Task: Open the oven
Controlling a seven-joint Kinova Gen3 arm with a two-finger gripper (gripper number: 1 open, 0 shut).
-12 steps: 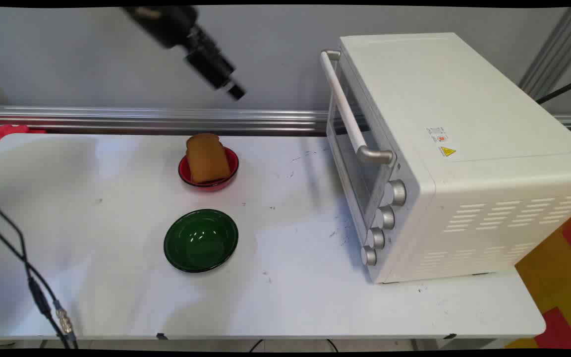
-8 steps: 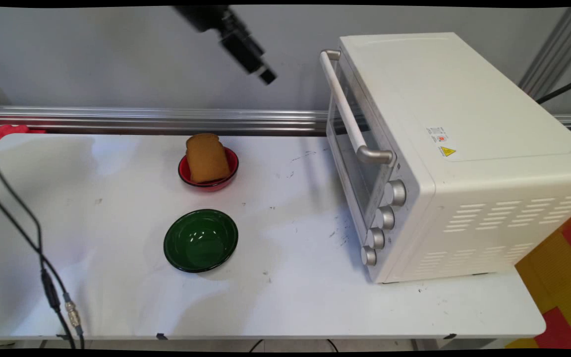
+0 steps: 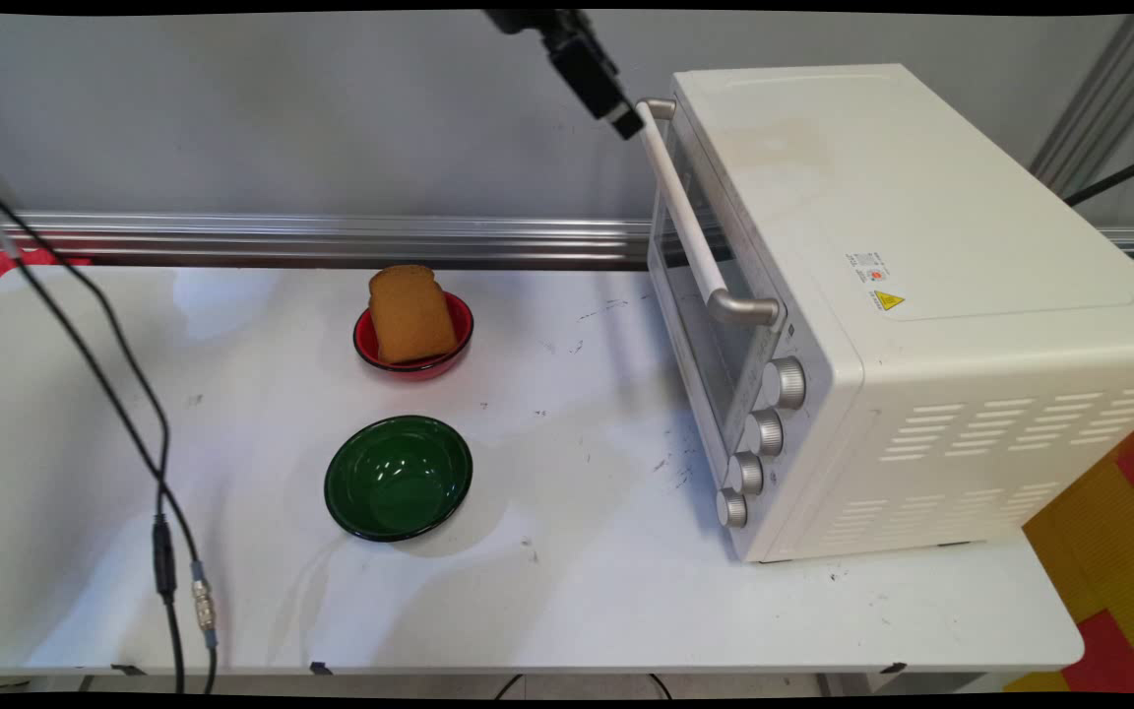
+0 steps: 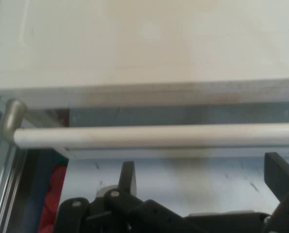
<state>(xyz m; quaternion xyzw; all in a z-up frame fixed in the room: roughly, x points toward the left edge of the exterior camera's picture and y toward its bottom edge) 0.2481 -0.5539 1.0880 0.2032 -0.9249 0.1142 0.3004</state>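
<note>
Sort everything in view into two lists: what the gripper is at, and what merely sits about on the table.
At the gripper:
- gripper, fingers open, close to the handle
- oven handle, the bar across the hand view
- toaster oven, door closed

Sitting about:
- red bowl with a bread slice standing in it
- green bowl, nothing in it
- hanging black cables

The white table (image 3: 577,591) carries a white toaster oven (image 3: 902,315) at 3 o'clock. A green bowl (image 3: 399,478) sits near centre, a red bowl (image 3: 414,340) at its 12 o'clock.
</note>
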